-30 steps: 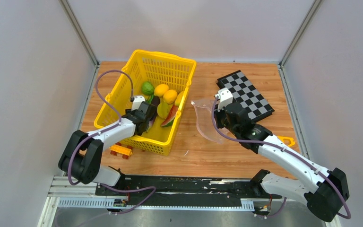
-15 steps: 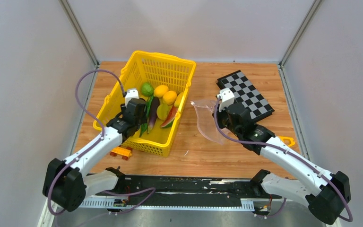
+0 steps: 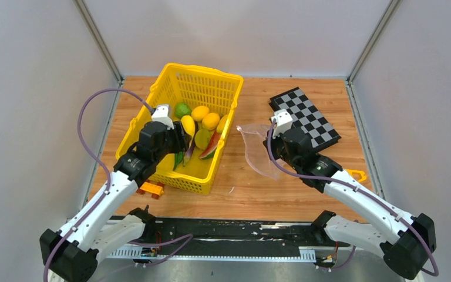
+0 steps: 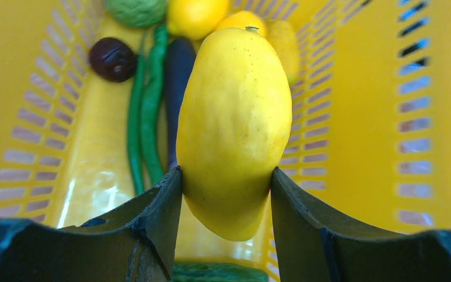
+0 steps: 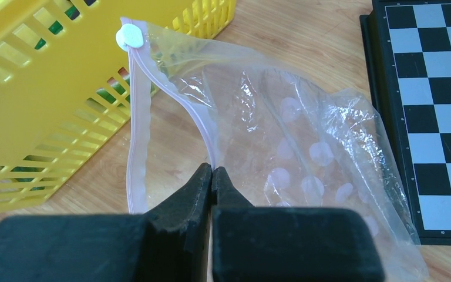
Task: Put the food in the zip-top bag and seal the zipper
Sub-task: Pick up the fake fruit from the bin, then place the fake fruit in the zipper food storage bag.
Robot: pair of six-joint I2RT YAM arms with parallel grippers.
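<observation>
My left gripper is shut on a yellow mango, held up inside the yellow basket; the mango also shows in the top view. Below it lie long green pods, a purple eggplant, a dark ball, a green ball, two lemons and a watermelon slice. My right gripper is shut on the pink zipper edge of the clear zip-top bag, holding its mouth open right of the basket. The bag also shows in the top view.
A chequerboard lies at the back right, just beyond the bag. An orange toy car sits on the table by the basket's near left corner. Another orange piece lies by my right arm.
My left arm has risen and extended, lifting the mango out of the pile in the basket. My right gripper and the bag have barely moved.
</observation>
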